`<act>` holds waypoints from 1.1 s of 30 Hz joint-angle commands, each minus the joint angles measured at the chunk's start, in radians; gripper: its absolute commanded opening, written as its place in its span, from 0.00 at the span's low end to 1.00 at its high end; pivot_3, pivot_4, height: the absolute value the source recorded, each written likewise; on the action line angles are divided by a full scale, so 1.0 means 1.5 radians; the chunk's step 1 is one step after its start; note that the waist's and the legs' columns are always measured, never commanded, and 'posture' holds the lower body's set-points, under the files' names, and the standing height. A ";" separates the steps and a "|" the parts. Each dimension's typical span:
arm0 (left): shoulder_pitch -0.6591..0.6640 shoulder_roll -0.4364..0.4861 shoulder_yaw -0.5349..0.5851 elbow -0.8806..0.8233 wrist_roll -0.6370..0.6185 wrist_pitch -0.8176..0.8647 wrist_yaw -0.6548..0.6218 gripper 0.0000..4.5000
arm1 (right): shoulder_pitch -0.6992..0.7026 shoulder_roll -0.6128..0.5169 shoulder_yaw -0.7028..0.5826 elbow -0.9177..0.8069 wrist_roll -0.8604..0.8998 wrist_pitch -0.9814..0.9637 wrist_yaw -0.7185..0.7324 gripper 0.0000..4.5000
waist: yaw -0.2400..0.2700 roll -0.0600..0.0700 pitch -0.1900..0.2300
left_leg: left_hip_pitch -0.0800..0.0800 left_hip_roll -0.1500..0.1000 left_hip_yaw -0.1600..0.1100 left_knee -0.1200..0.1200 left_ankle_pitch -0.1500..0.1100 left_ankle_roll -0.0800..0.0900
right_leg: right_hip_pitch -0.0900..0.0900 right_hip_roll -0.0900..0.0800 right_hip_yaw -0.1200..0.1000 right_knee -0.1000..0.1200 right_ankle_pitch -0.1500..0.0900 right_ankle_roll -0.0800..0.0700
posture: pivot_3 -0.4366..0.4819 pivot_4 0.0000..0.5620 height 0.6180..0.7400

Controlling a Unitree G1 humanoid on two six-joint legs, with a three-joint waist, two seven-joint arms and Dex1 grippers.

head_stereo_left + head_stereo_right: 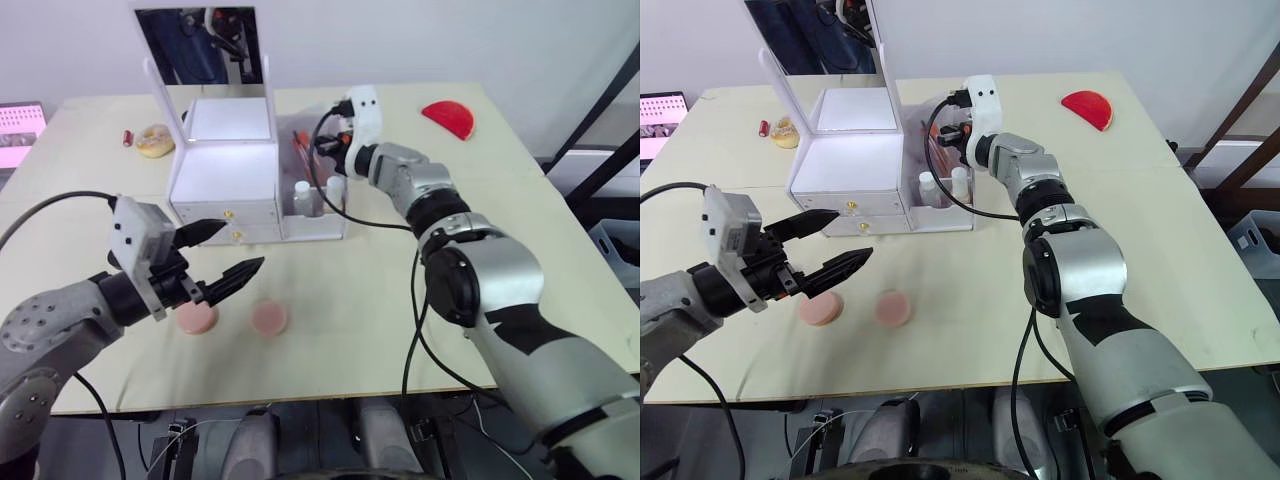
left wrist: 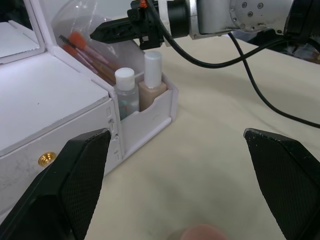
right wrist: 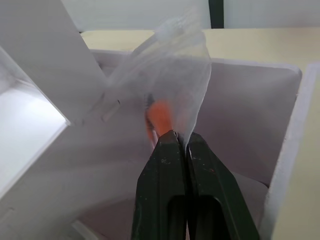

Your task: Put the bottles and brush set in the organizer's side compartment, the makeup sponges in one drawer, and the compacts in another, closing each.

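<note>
Upper centre of the head views: right tool (image 1: 945, 131) reached over the white organizer (image 1: 225, 180), fingers pressed together on the clear pouch of the brush set (image 3: 165, 85), orange handles showing through the plastic, pouch hanging down into the side compartment (image 1: 318, 222) behind the two bottles. Just in front, standing upright in that same compartment: clear bottle (image 2: 125, 90) and beige foundation bottle (image 2: 152, 75), side by side, both white-capped. Left of the compartment, two drawers with brass knobs, both pushed in. Lower left: left tool (image 1: 228, 255) hovering above the desk (image 1: 360, 330), black fingers spread wide apart, gripping nothing. Directly below it, lower centre: two pink makeup sponges (image 1: 197, 318) (image 1: 269, 318), flat on the desk, near each other but not touching, one partly hidden by the tool. Upper right: red half-round item (image 1: 448, 117), well apart from the organizer. Upper left: round pale object (image 1: 154, 140) with a small red thing beside it.
</note>
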 commanded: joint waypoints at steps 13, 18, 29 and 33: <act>-0.008 0.008 0.000 -0.006 -0.010 -0.008 -0.001 1.00 | -0.053 -0.020 -0.049 -0.021 0.045 0.015 0.022 0.87 | 0.002 0.000 0.000 | 0.000 0.000 0.000 0.000 0.000 0.000 | 0.000 0.000 0.000 0.000 0.000 0.000 | 0.48 0.27 1.00; 0.001 0.012 0.012 -0.005 -0.011 -0.009 -0.005 1.00 | -0.075 -0.070 -0.039 -0.048 0.050 0.041 0.103 0.98 | 0.002 0.000 0.000 | -0.001 0.000 0.000 0.000 0.000 0.000 | 0.000 0.000 0.000 0.000 0.000 0.000 | 0.48 0.27 1.00; 0.128 0.035 0.153 0.076 0.047 -0.058 -0.112 1.00 | 0.236 -0.261 0.059 -0.655 0.148 0.320 0.377 0.98 | 0.008 0.001 0.000 | 0.000 0.000 0.000 -0.001 0.000 0.000 | 0.000 0.000 0.000 0.000 -0.001 0.001 | 0.48 0.27 1.00; 0.201 0.047 0.236 0.184 0.115 -0.111 -0.196 1.00 | 0.447 -0.385 0.052 -0.881 0.165 0.343 0.400 0.98 | 0.017 0.002 0.001 | -0.001 0.000 0.000 -0.001 0.000 0.000 | -0.001 -0.001 0.000 -0.001 -0.001 0.001 | 0.48 0.27 1.00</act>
